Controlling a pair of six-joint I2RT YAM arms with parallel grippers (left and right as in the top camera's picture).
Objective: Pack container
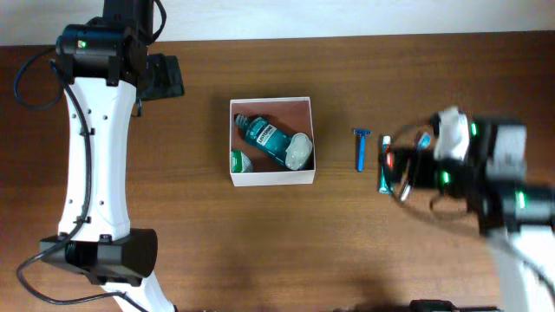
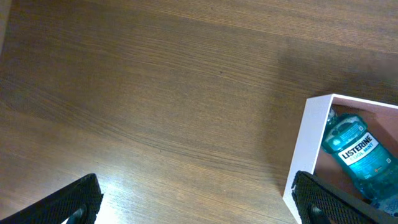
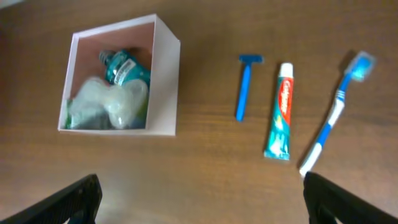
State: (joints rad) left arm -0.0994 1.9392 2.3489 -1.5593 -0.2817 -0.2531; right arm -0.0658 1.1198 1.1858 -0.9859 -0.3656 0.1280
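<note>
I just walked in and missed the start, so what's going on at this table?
Two robot arms are packing toiletries into a white box. A mouthwash bottle and a pale item already lie inside. A razor, toothpaste and a toothbrush lie on the table beside it. The right hand hovers open near those three; the left hand is open on the box's other side, holding nothing.

On the counter [image 3: 205, 165], ahead of the right end effector [image 3: 200, 193], the razor [image 3: 244, 87] lies centred; the toothpaste [image 3: 280, 112] and then the toothbrush [image 3: 333, 118] lie to its right, the container [image 3: 165, 87] to its left, a bottle [image 3: 121, 67] inside.
</note>
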